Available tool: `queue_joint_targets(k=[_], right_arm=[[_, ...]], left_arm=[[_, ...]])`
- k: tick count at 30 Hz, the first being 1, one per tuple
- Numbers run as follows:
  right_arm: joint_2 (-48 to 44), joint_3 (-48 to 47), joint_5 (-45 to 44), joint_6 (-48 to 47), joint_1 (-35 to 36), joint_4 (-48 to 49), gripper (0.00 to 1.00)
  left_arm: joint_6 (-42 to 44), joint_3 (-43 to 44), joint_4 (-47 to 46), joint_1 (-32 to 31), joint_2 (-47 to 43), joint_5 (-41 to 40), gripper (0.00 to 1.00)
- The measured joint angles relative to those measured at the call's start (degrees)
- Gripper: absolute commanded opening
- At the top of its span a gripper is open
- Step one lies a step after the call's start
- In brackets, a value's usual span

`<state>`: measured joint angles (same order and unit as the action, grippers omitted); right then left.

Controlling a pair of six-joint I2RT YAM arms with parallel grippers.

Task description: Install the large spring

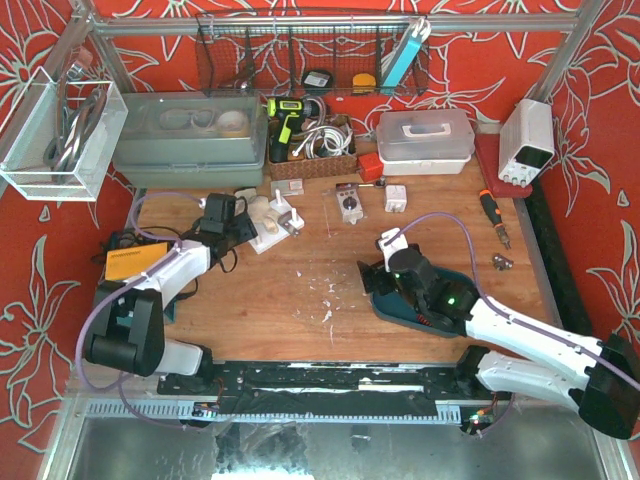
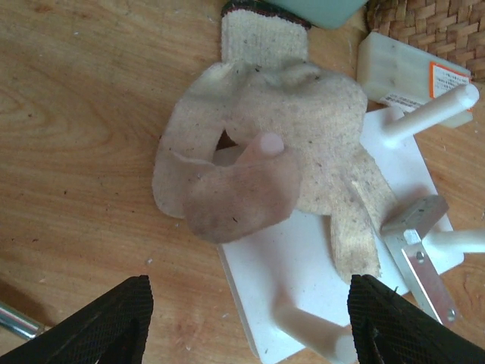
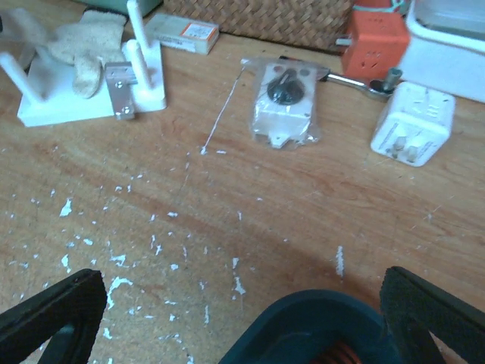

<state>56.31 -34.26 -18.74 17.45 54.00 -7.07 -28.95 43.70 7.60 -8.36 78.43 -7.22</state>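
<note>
We've got the left pincer (image 2: 250, 303) partly open over a glove (image 2: 303, 114) draped on the white pegboard (image 2: 295, 265). Our right pincer (image 3: 242, 292) gapes too, just above the teal tray (image 3: 303, 326) on the worktop (image 3: 303, 197), and there's a coppery glimpse of the spring (image 3: 342, 353) inside.

You face red walls (image 1: 30, 300) patterned with pale flowers. Your table (image 1: 300, 270) is brown grained wood, the glove (image 2: 303, 129) speckled beige, the tray (image 3: 303, 318) dark teal.
</note>
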Motion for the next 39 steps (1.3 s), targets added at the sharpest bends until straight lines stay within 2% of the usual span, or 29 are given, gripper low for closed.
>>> queue_joint_targets(k=[14,21,26,35,39], right_arm=[[-2.3,1.3,-5.0,0.0,0.0,1.8,0.99],[-2.3,1.3,-5.8,0.0,0.0,1.9,0.99],[-2.3,1.3,-6.3,0.0,0.0,1.9,0.99],[-1.9,1.3,-6.9,0.0,0.0,1.9,0.99],[-0.7,1.3,-7.1,-0.1,0.0,1.9,0.99]], left_arm=[[0.5,0.3,-5.9,3.1,5.0,4.7,0.60],[1.0,2.6,-6.9,3.2,5.7,5.7,0.63],[1.5,3.6,-7.3,3.6,7.3,5.6,0.60],[2.7,3.5,-7.6,3.9,8.2,5.2,0.28],[3.1,3.1,-8.6,3.9,5.9,6.3,0.13]])
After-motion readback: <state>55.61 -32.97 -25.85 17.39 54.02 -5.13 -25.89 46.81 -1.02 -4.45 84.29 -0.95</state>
